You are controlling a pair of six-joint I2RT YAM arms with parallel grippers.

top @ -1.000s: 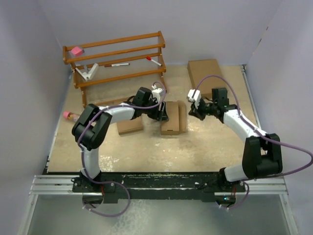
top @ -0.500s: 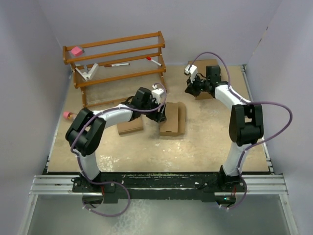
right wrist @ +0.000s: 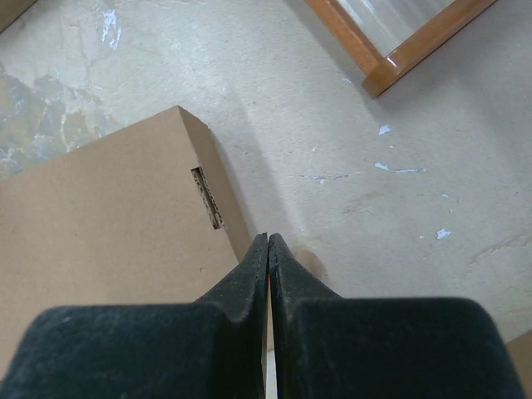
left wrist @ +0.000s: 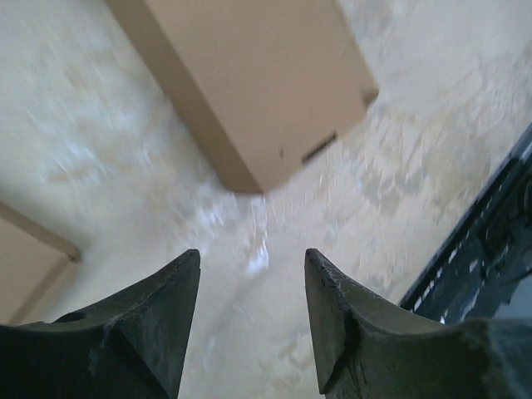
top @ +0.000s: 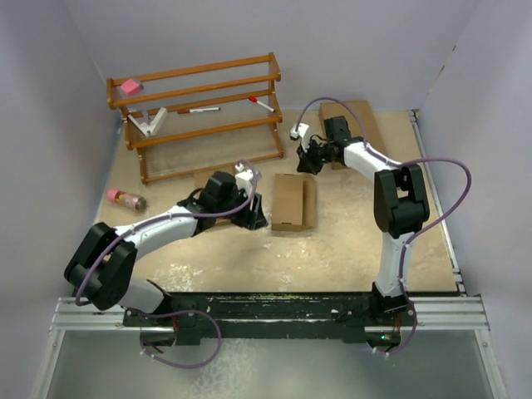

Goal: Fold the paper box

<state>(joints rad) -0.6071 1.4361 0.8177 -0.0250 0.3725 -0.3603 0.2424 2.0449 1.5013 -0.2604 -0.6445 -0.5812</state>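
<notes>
1. From the top view, the paper box [top: 293,202] is seen partly folded, raised and with a side flap still out, in the middle of the table [top: 349,241]; a wooden rack [top: 199,108] is seen at the back left, a big flat brown box [top: 349,123] at the back right, and a small pink thing [top: 125,199] at the left.
2. Only in the left wrist view is the left gripper [left wrist: 252,258] shown spread wide with nothing in it; the paper box is seen just ahead, and a corner of another brown box [left wrist: 25,249] at the left edge.
3. Only in the right wrist view is the right gripper [right wrist: 268,239] shown pressed tight together, nothing held; its tips are seen by the paper box's edge, near a small slit [right wrist: 208,198].
4. The cardboard is smooth and plain brown, with sharp corners; the fingers are black and a bit rough.
5. The table is pale tan with white scuffs; plain pale walls [top: 249,33] are set around it.
</notes>
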